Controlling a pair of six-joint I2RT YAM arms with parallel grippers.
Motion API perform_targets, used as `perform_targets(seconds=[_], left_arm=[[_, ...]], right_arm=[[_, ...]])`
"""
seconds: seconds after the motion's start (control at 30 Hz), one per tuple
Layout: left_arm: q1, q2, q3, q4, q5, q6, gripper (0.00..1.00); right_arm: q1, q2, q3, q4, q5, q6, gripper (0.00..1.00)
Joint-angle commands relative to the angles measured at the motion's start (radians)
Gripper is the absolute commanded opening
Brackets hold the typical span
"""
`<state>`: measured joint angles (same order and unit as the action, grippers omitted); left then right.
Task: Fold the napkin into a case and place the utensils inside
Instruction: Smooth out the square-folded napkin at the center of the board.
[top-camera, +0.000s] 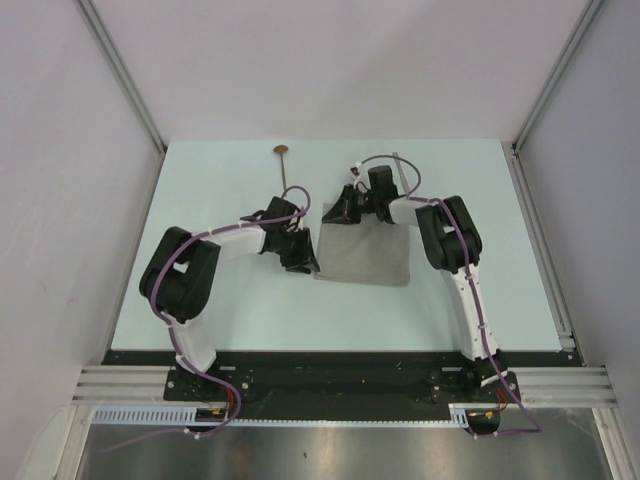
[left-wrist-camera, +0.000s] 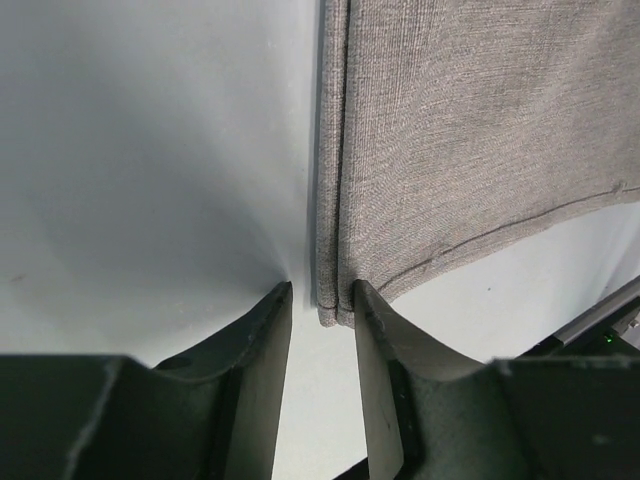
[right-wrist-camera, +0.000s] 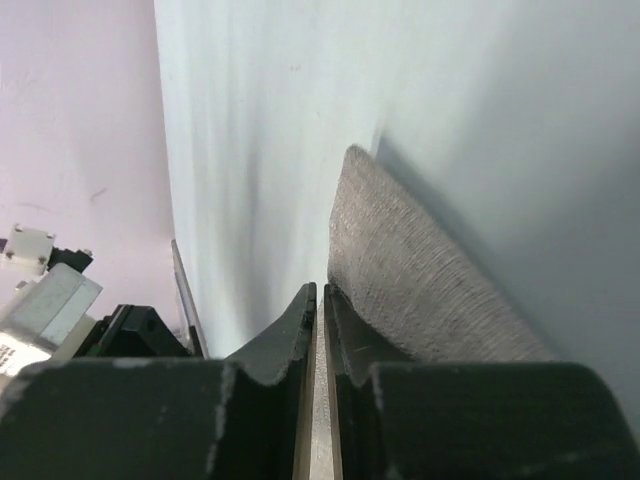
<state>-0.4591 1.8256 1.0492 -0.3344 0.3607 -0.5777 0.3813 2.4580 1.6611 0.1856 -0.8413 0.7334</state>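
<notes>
Grey-beige napkin (top-camera: 365, 255) (plain weave); pale mint table (top-camera: 220, 300).

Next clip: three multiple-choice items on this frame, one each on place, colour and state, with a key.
1. Where is the spoon? A on the table, beyond the napkin; B on the napkin; C in a gripper.
2. The spoon's bowl is: A white; B copper-brown; C green.
3. On the left gripper the jaws are: A shut on the spoon; B out of view; C open at the napkin's edge.
Key: 1 A, it lies on bare table past the napkin; 2 B, top view; 3 C, a gap shows between them.
</notes>
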Motion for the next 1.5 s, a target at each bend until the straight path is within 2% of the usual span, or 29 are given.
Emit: perform_targets(seconds=[0.0, 0.1, 0.2, 0.27, 0.33, 0.43, 0.57, 0.67, 0.73, 0.8, 0.97, 1.07, 1.17, 1.23, 1.27, 1.3, 1.37, 1.47], left_arm=[[-0.004, -0.005, -0.060, -0.078, -0.146, 0.024, 0.37], [-0.004, -0.048, -0.035, -0.109, -0.169, 0.044, 0.38], [0.003, -0.083, 0.033, -0.147, -0.160, 0.052, 0.44], [0.016, -0.097, 0.072, -0.156, -0.134, 0.041, 0.53], [0.020, -0.097, 0.138, -0.152, -0.124, 0.026, 0.58], [0.023, -0.051, 0.225, -0.115, -0.080, 0.004, 0.56], [0.023, 0.030, 0.285, 0.085, -0.006, -0.068, 0.48], [0.023, 0.141, 0.371, 0.182, 0.072, -0.128, 0.40], [0.022, 0.222, 0.415, 0.202, 0.104, -0.149, 0.36], [0.020, 0.259, 0.469, 0.187, 0.109, -0.165, 0.33], [0.014, 0.247, 0.419, 0.176, 0.067, -0.122, 0.32], [0.011, 0.233, 0.408, 0.124, 0.046, -0.090, 0.32], [-0.006, 0.193, 0.390, 0.066, -0.006, -0.033, 0.32], [-0.022, 0.130, 0.373, 0.014, -0.046, -0.007, 0.33], [-0.029, 0.106, 0.350, 0.000, -0.057, 0.001, 0.34], [-0.036, 0.063, 0.338, -0.017, -0.092, 0.006, 0.39], [-0.059, 0.012, 0.287, -0.061, -0.136, 0.025, 0.43], [-0.079, -0.061, 0.207, -0.083, -0.195, 0.027, 0.50]], right_arm=[[-0.050, 0.073, 0.147, -0.101, -0.002, -0.048, 0.12], [-0.082, 0.039, 0.154, -0.129, -0.004, -0.063, 0.14], [-0.116, -0.037, 0.149, -0.222, 0.024, -0.117, 0.20], [-0.139, -0.111, 0.126, -0.273, 0.042, -0.150, 0.23], [-0.174, -0.163, 0.068, -0.304, 0.079, -0.173, 0.30], [-0.216, -0.241, -0.013, -0.331, 0.093, -0.212, 0.38], [-0.260, -0.316, -0.109, -0.342, 0.103, -0.252, 0.43], [-0.289, -0.355, -0.190, -0.336, 0.113, -0.270, 0.40], [-0.315, -0.361, -0.219, -0.315, 0.105, -0.270, 0.33], [-0.332, -0.352, -0.244, -0.310, 0.097, -0.272, 0.22], [-0.374, -0.286, -0.239, -0.282, 0.087, -0.287, 0.13], [-0.374, -0.269, -0.228, -0.330, 0.135, -0.322, 0.13], [-0.374, -0.318, -0.213, -0.405, 0.212, -0.377, 0.14], [-0.352, -0.350, -0.172, -0.556, 0.313, -0.410, 0.16], [-0.345, -0.391, -0.163, -0.602, 0.428, -0.425, 0.22], [-0.328, -0.425, -0.161, -0.673, 0.483, -0.420, 0.28], [-0.308, -0.528, -0.204, -0.715, 0.600, -0.395, 0.44], [-0.282, -0.622, -0.331, -0.742, 0.599, -0.309, 0.54]])
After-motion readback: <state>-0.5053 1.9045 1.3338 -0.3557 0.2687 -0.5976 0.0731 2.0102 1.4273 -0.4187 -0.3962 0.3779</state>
